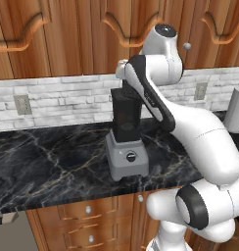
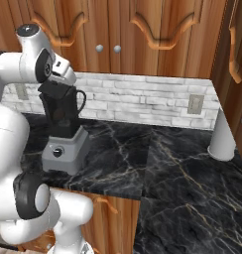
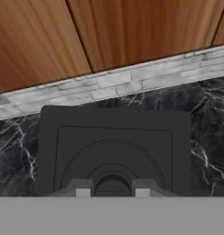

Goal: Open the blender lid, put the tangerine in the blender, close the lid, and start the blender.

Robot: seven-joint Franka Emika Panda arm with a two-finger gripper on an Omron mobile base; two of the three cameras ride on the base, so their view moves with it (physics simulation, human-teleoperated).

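The blender (image 1: 126, 149) stands on the dark marble desk (image 1: 48, 162) near the brick backsplash (image 1: 62, 100), and the blender lid (image 3: 114, 151) is held tilted at the top of the jar, so by the look of it the lid is off its seat. I see no tangerine. The claw (image 3: 112, 189) hangs right at the lid's top, its tips drawn close on the central knob, seemingly clenched on it

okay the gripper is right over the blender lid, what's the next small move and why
Probably lift straight up a little. The gripper is shut on the round knob at the middle of the blender lid, which is held tilted at the top of the blender, so raising it should open the jar.
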